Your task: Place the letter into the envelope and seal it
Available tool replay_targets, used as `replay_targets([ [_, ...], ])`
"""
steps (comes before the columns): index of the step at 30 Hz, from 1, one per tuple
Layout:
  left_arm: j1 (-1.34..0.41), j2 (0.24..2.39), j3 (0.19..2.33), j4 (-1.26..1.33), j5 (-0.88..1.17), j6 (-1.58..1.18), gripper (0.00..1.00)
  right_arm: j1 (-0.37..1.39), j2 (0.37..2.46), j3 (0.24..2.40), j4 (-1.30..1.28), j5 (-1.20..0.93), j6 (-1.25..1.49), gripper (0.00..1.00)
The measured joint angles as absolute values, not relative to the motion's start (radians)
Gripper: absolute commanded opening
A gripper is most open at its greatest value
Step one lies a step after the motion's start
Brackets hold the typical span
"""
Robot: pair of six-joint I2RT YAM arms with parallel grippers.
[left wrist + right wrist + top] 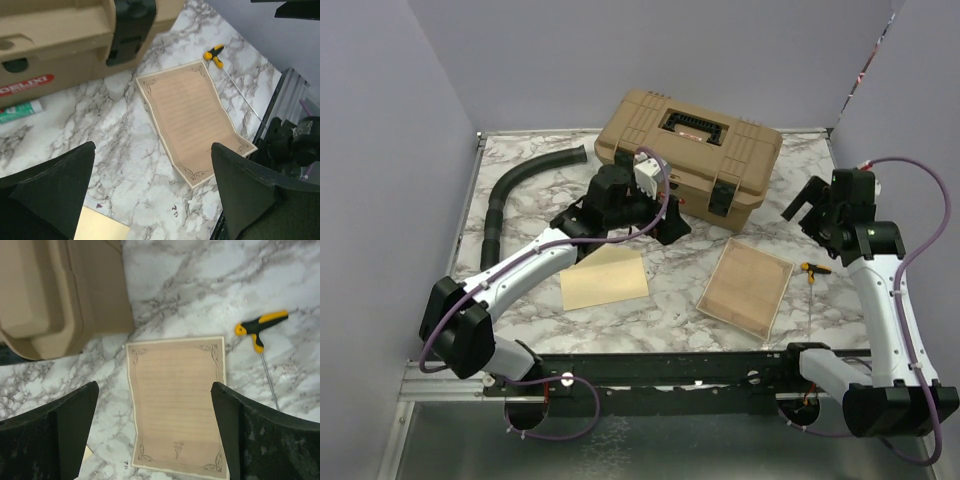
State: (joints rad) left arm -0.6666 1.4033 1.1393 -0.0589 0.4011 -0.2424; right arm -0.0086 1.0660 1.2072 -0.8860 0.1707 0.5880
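Both hands are standing wide open and gripping nothing. The left hand [667,222] is hovering in front of the tan plastic toolbox [685,150]; the right hand [806,206] is hanging above the bench [660,312] beside the toolbox's right end.

The letter [745,290] is lying on the marble-patterned bench, in front of the toolbox and between the two arms. It is a brownish-tan sheet with faint ruled lines, scrolled corner ornaments and a paler border. A T-handled driver [813,268] with a yellow-and-black grip is lying just beside its right edge, apart from it.

The envelope [605,280] is lying flat to the left of the letter, apart from it and partly under the left forearm. It is plain pale yellow paper; whether its flap is standing open cannot be told.

Handling judgement: the letter is looking very light, thin and limp, likely to sag or crease if pinched hard; bent up along a fold at its near end, it is offering a slightly raised edge. A corner or short edge is looking the best purchase, perhaps after sliding the sheet. In the left wrist view one long edge is appearing slightly kinked, which may be giving a finger entry. The envelope is likely equally light and prone to skating, so it is needing restraint during insertion.
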Motion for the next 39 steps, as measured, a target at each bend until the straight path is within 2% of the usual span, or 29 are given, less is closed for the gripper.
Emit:
replay_targets([
  [6,-0.734,1.481,1.129,-0.054,0.361,-0.264,0.97,-0.009,1.025,1.046,-0.907,0.109,0.639,0.9],
  [13,-0.781,1.625,1.124,-0.046,0.263,-0.299,0.88,-0.009,1.075,0.85,-0.893,-0.067,0.663,0.82],
  [18,-0.831,1.736,1.124,-0.031,0.249,-0.329,0.84,-0.009,1.122,0.743,-0.883,-0.162,0.667,0.8],
  [22,-0.863,1.802,1.112,0.023,0.256,-0.381,0.8,-0.009,1.143,0.666,-0.877,-0.207,0.67,0.75],
  [26,-0.873,1.838,1.092,0.068,0.277,-0.421,0.72,-0.009,1.2,0.618,-0.871,-0.259,0.662,0.73],
  [29,-0.873,1.858,1.077,0.115,0.29,-0.451,0.66,-0.009,1.226,0.608,-0.867,-0.282,0.646,0.62],
  [31,-0.872,1.865,1.06,0.152,0.294,-0.469,0.64,-0.009,1.241,0.605,-0.857,-0.3,0.631,0.6],
  [39,-0.873,1.886,1.008,0.241,0.278,-0.518,0.65,-0.008,1.346,0.581,-0.793,-0.408,0.599,0.57],
])
